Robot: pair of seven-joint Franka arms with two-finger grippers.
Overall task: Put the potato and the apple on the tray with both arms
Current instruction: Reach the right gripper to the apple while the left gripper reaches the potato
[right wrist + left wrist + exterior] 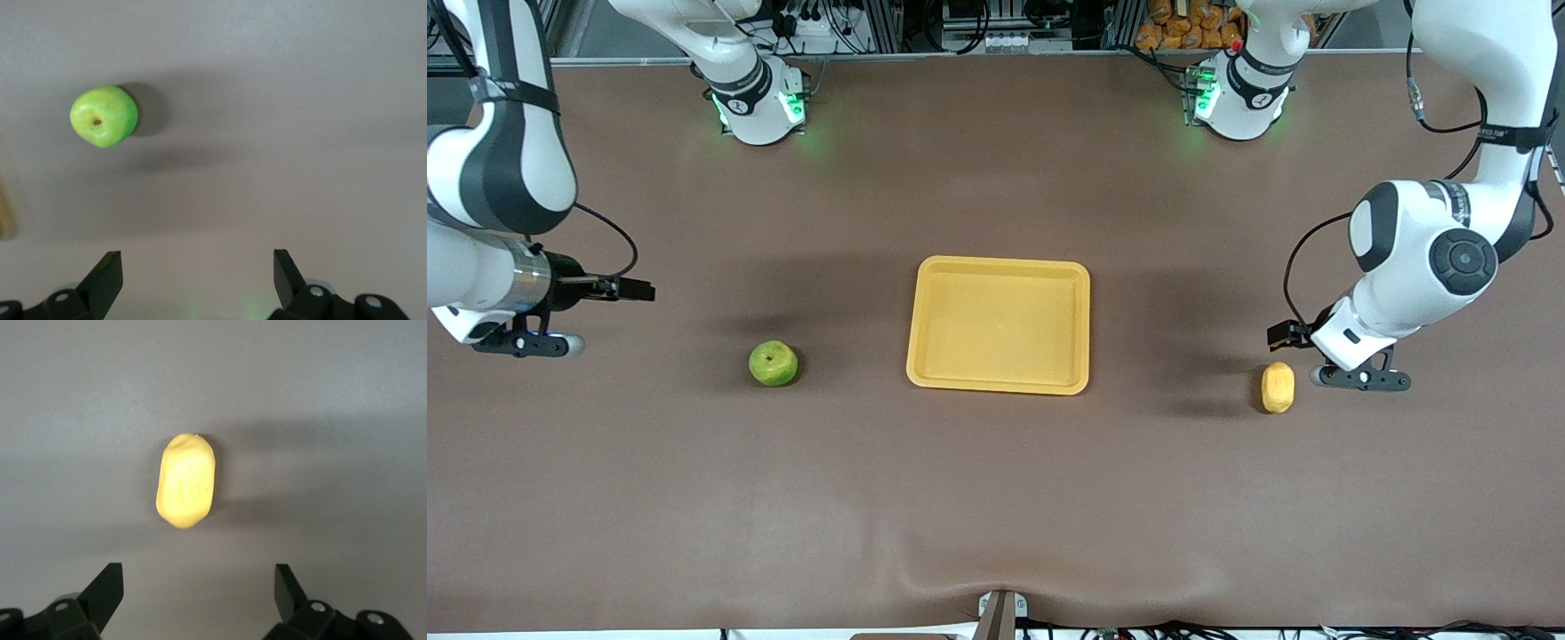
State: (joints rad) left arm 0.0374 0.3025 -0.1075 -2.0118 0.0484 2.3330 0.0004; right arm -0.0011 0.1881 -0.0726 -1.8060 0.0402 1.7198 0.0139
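The shallow rectangular yellow-orange plastic tray (1000, 324) is sitting empty mid-table, with the round green apple (774, 364) lying toward the right arm's end and the oblong yellow-tan potato (1278, 388) toward the left arm's end. The left gripper (199, 590) is hovering spread wide and empty just beside the potato, away from the tray. The right gripper (198, 270), equally spread and empty, is hovering well apart from the apple on the side away from the tray.

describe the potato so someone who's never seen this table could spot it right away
Start at the shallow yellow-orange plastic tray in the middle of the brown table, then look toward the left arm's end. There lies the small oblong yellow-tan potato, alone on the cloth, close to the left arm's open black hand. The only other fruit, a round bright green apple, sits toward the right arm's end.
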